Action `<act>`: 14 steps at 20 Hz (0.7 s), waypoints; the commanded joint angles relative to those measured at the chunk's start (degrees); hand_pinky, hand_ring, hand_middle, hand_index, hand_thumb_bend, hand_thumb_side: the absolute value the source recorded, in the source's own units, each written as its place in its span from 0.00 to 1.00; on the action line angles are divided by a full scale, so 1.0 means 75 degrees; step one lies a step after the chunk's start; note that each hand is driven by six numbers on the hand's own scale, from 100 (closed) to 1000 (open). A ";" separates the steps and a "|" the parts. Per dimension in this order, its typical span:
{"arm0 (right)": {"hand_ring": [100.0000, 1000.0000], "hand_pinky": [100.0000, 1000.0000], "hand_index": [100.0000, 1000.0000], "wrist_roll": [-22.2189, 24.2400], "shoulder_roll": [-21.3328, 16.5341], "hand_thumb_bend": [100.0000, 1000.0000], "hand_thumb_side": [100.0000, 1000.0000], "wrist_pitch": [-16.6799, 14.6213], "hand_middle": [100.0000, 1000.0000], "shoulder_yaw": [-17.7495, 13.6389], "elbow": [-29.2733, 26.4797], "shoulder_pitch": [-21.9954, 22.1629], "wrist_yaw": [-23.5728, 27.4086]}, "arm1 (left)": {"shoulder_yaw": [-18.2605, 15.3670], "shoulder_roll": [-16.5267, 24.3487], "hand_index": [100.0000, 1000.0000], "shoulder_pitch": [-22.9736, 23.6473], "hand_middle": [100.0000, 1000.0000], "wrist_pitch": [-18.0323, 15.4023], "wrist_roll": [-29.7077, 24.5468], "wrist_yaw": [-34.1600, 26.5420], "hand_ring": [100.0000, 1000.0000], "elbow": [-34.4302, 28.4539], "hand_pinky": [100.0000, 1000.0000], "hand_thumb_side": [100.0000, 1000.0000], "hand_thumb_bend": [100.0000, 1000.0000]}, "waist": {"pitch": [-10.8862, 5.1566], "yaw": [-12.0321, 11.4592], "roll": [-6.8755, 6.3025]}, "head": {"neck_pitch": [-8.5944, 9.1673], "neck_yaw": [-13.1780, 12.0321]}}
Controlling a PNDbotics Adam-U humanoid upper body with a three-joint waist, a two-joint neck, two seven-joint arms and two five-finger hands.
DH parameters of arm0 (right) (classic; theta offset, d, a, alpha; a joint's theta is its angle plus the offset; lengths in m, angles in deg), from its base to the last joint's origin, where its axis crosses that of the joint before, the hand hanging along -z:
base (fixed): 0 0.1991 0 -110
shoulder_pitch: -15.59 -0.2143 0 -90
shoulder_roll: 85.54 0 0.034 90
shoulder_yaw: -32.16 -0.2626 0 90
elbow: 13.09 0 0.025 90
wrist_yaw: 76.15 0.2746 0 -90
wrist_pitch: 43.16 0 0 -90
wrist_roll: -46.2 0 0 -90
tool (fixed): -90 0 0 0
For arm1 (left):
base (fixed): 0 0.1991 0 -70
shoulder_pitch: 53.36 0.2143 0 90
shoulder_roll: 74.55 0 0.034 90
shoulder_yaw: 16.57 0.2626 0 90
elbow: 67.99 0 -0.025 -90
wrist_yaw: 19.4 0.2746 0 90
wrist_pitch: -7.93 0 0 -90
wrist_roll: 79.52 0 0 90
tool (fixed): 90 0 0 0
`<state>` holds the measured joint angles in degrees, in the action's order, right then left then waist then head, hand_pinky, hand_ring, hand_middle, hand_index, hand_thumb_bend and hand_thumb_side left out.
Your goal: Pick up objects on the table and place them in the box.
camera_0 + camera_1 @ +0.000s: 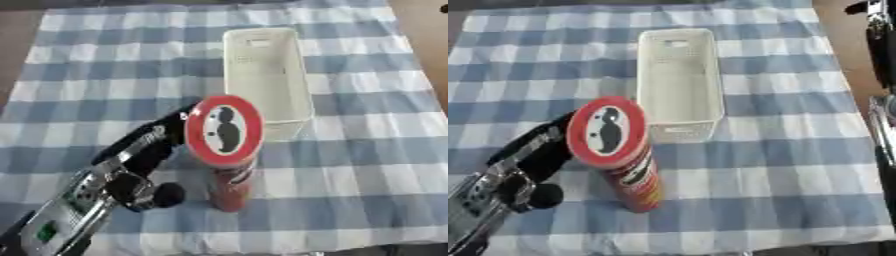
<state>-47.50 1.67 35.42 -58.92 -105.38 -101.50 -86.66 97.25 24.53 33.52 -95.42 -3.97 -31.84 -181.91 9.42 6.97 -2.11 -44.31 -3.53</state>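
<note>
I see the blue-and-white checked tablecloth (367,165) spread over the whole work area, with a strip of bare brown table (846,45) showing past its right edge. The white plastic rectangular box (265,70) stands on the cloth at the centre, long side running away from me, and nothing shows inside it. My left arm comes in from the lower left corner, black with silver plates, and my left hand (153,145) reaches up to the tall red cylindrical snack can (627,170) with a red-rimmed lid bearing a dark figure on white. The can stands upright on the cloth just in front of the box's near end, its top tipped a little toward the camera. My left hand sits against the can's left side, near the upper part; the fingers lie behind the lid, so I cannot tell whether they wrap it or merely touch it. A dark part of my right arm (877,30) shows along the right edge in the right eye view; I cannot make out its hand.
</note>
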 commanded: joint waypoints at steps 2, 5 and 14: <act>0.79 0.58 1.00 0.0006 -0.0201 0.00 0.87 0.0002 0.85 -0.0060 -0.0112 -0.0156 0.0057 | 0.0139 -0.0192 1.00 -0.0139 0.91 0.0240 0.0035 -0.0106 0.76 -0.0089 0.80 0.62 0.57 | -0.0051 0.0047 -0.0002 | 0.0026 0.0044; 0.79 0.58 1.00 0.0012 -0.0197 0.00 0.87 0.0001 0.85 -0.0062 -0.0118 -0.0163 0.0076 | 0.0231 -0.0332 1.00 -0.0211 0.91 0.0347 0.0000 -0.0101 0.76 -0.0089 0.80 0.64 0.57 | -0.0026 0.0083 -0.0007 | 0.0026 0.0044; 0.79 0.59 1.00 0.0046 -0.0210 0.00 0.87 -0.0017 0.85 -0.0058 -0.0116 -0.0204 0.0147 | 0.0290 -0.0549 1.00 -0.0340 1.00 0.0498 -0.0188 0.0081 0.84 -0.0089 0.88 0.66 0.55 | 0.0048 0.0111 -0.0004 | 0.0026 0.0043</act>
<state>-47.35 1.47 35.30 -58.92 -105.40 -102.04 -85.77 99.61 20.56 31.45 -91.84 -5.39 -31.53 -181.90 10.33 7.80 -2.30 -44.31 -3.52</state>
